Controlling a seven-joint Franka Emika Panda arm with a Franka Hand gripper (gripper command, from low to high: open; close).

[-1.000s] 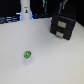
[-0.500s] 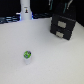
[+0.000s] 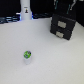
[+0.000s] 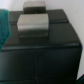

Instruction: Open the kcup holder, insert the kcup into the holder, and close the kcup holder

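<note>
Gripper sits at upper right of the exterior view, dark and blurry, just above the kcup holder; can't tell if jaws are open or closed. Wrist view: two grey fingers hang over the black top of the holder. Holder's on the white table, w/ its drawer shut. Kcup stands lower left of center, well apart from the holder.

Both views blurry, low-resolution; wrist view dim.

Kcup holder interior hidden; fingers blurred.
</note>
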